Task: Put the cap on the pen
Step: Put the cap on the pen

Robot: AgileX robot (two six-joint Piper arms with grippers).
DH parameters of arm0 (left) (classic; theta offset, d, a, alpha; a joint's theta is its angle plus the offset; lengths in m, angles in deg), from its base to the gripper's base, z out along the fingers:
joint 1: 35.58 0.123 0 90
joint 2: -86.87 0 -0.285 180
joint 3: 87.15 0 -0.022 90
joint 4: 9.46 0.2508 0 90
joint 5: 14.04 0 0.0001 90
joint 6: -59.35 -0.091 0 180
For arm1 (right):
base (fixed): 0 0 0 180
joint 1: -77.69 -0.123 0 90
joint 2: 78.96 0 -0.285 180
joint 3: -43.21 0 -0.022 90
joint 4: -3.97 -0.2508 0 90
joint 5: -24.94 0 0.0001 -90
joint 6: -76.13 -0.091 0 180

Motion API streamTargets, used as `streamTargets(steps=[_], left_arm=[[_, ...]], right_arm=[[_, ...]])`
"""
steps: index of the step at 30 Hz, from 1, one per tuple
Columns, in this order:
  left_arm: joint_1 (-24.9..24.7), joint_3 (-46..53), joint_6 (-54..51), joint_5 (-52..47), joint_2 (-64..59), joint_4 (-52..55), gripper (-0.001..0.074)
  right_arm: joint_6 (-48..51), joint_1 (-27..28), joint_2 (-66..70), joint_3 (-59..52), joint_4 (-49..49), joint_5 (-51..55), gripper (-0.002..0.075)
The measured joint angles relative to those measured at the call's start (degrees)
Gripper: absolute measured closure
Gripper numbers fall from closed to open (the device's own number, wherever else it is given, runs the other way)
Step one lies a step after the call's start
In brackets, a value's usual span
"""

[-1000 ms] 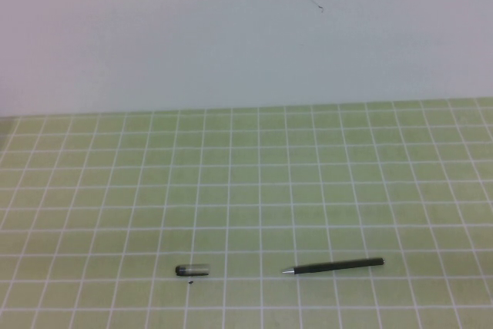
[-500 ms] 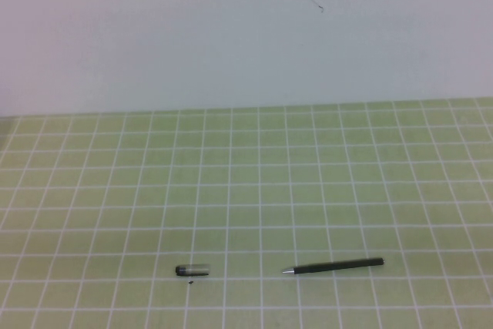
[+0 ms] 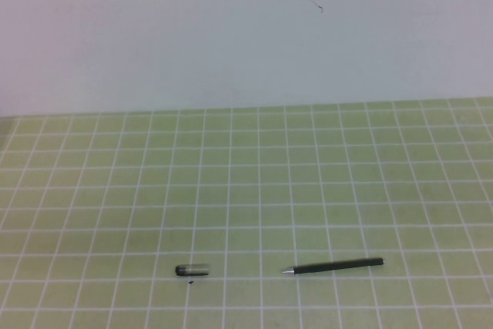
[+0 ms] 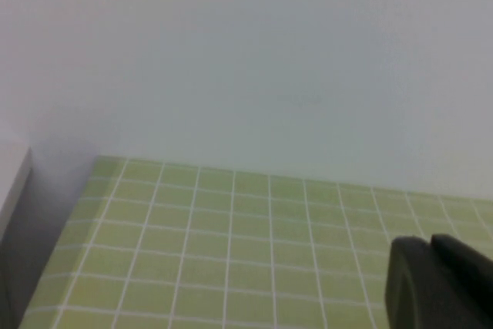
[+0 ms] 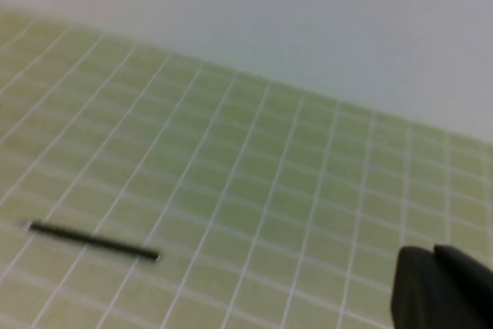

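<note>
With both grippers unseen, pen [image 3: 333,266] and cap [image 3: 192,270] stay put.

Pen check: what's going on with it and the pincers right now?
Left pincer and right pincer off the mat, holding nothing. Pen lies uncapped, cap apart to its left. Nothing between them.

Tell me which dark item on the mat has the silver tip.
The pen, long and thin, right of the stubby cap. Neither claw appears in the high view.
</note>
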Motion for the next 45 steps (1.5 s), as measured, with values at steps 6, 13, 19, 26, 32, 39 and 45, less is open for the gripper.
streamTargets(steps=[6,13,19,26,32,39,45], left_arm=[[0.00,-5.81,-16.60,-6.44,-3.50,-14.37,0.0735],[0.11,-7.78,-26.47,-14.12,-6.81,-26.12,0.0735],[0.11,-11.76,-33.81,-26.19,-14.34,-31.01,0.0735],[0.11,-20.14,-39.13,-32.17,-22.12,-33.27,0.0735],[0.11,-27.77,-40.81,-33.32,-28.01,-33.41,0.0720],[-0.63,-33.35,-38.65,-34.86,-36.01,-34.95,0.0421],[-3.05,-34.04,-41.91,-35.41,-40.59,-34.38,0.0339]], right_arm=[[8.41,0.00,14.97,11.23,-3.16,11.30,0.0727],[20.16,0.00,24.03,13.90,-14.64,13.37,0.0727],[27.30,-2.33,29.05,13.94,-16.05,19.09,0.0727],[34.67,-9.42,35.47,13.94,-15.92,15.05,0.0727],[33.27,-17.88,44.26,14.87,-10.27,12.45,0.0727],[23.63,-28.62,53.46,20.32,10.95,12.75,0.0727],[26.99,-32.56,60.78,26.20,14.42,10.43,0.0685]])
